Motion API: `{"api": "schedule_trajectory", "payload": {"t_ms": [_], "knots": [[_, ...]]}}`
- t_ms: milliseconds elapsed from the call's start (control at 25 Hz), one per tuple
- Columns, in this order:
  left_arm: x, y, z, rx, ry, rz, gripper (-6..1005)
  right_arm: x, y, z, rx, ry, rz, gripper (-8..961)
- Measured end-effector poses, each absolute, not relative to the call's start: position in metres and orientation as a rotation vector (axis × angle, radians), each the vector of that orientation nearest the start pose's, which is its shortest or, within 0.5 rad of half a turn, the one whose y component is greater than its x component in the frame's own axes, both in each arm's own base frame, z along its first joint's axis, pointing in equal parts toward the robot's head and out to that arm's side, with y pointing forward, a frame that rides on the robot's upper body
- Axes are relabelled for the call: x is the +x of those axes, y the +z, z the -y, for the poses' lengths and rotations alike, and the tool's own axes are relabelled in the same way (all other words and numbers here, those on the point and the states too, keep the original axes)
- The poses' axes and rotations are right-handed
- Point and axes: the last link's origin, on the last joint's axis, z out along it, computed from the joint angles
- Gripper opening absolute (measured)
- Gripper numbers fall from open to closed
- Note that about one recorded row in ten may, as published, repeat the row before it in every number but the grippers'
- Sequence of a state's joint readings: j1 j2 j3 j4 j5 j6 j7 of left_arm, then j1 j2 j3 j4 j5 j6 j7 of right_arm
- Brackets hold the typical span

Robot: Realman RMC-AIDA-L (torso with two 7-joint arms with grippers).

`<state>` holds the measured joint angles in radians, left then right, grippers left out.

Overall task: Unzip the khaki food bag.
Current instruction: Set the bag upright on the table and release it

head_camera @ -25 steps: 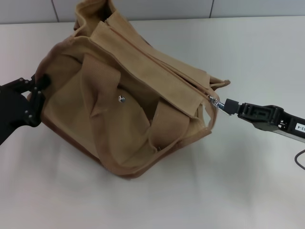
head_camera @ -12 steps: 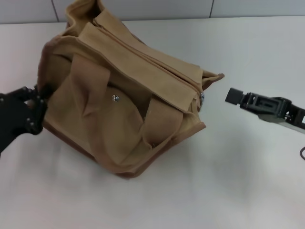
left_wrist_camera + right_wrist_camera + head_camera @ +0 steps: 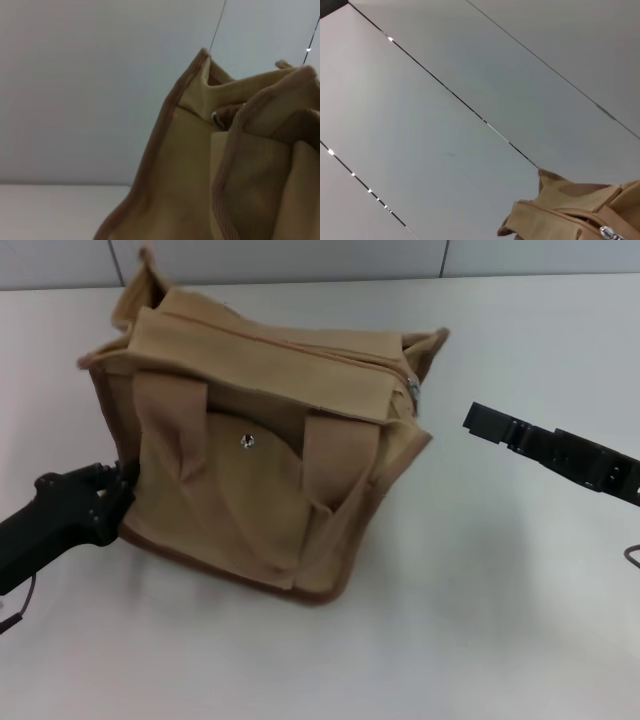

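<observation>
Looking near first, your left gripper (image 3: 112, 502) presses the lower left corner of the khaki food bag (image 3: 260, 470), mid-table; its grip is unclear. Farther right, your right gripper (image 3: 478, 420) hangs empty, openness unclear, beside the silver pull (image 3: 412, 388). Regrasp it next.

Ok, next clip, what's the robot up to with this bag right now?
The robot is working on the khaki food bag, which stands upright on the white table. The left gripper is pressed against the bag's lower corner on the robot's left. The right gripper hangs just off the bag's other end, apart from it and holding nothing. The silver zipper pull sits at that end of the top, near the right gripper.
</observation>
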<state>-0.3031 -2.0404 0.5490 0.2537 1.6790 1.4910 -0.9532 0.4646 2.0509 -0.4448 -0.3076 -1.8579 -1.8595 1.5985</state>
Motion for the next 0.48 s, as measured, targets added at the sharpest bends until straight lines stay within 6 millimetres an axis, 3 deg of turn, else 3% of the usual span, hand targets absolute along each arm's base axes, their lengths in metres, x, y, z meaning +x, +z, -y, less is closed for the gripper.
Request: {"api": "schedule_trajectory", "payload": {"t_ms": [320, 480], "knots": [[-0.317, -0.021, -0.265, -2.348, -1.057, 0.934, 60, 0.263, 0.004, -0.277, -2.468, 1.487, -1.156, 606], [-0.317, -0.017, -0.266, -2.352, -1.065, 0.921, 160, 0.264, 0.004, -0.278, -2.478, 1.465, -1.084, 773]]}}
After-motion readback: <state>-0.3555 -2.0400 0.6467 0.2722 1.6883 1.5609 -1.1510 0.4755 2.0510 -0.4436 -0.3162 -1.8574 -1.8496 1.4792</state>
